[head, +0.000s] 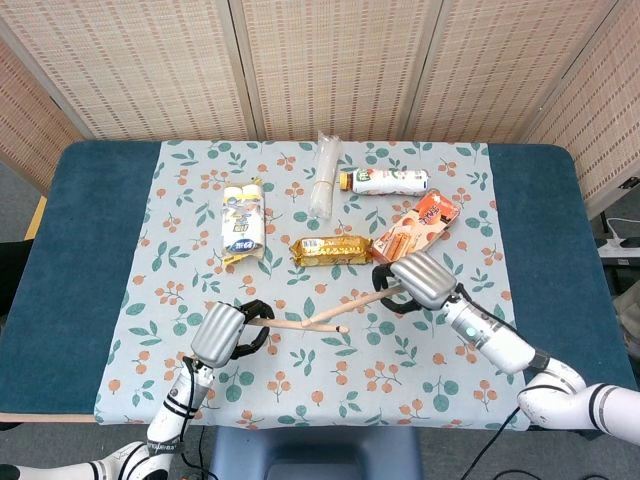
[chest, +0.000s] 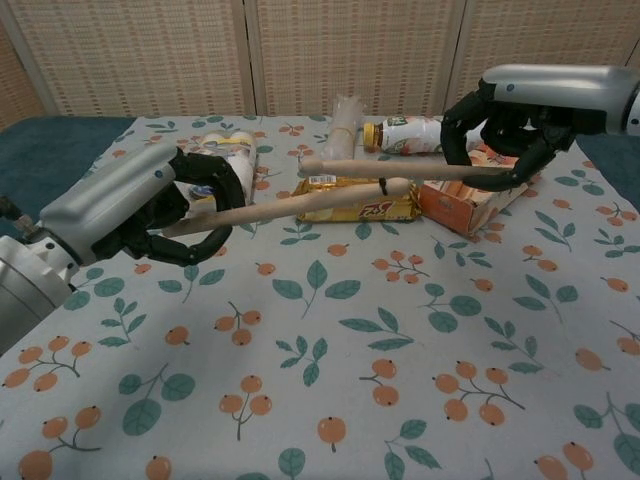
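Seen from above in the head view, the left hand (head: 222, 334) sat near the front edge of the leaf-and-berry tablecloth (head: 170, 250), its dark fingers wrapped around the butt of a wooden drumstick (head: 295, 323) that ran rightward to a tip near the cloth's middle. The right hand (head: 418, 282) gripped a second drumstick (head: 350, 305) that slanted down and left, and the two sticks met close to their tips. That view did not show whether the sticks were lifted or lying on the cloth.

The chest view showed both held in the air: the left hand (chest: 150, 205) clamped on its drumstick (chest: 290, 206), which rose toward a rounded tip marked with a dark ring, while the right hand (chest: 520, 125), fingers curled shut round its drumstick (chest: 400, 170), held it nearly level, just above the other and pointing left.

Beyond the hands, from left to right, lay a pale yellow snack packet (head: 243, 220), a clear plastic sleeve of cups (head: 322, 186), a gold biscuit packet (head: 331, 250), a white bottle on its side (head: 387, 181) and an orange carton (head: 417, 228). In the chest view the crossed sticks partly hid the gold biscuit packet (chest: 350, 205), and the right hand covered part of the orange carton (chest: 465, 205)
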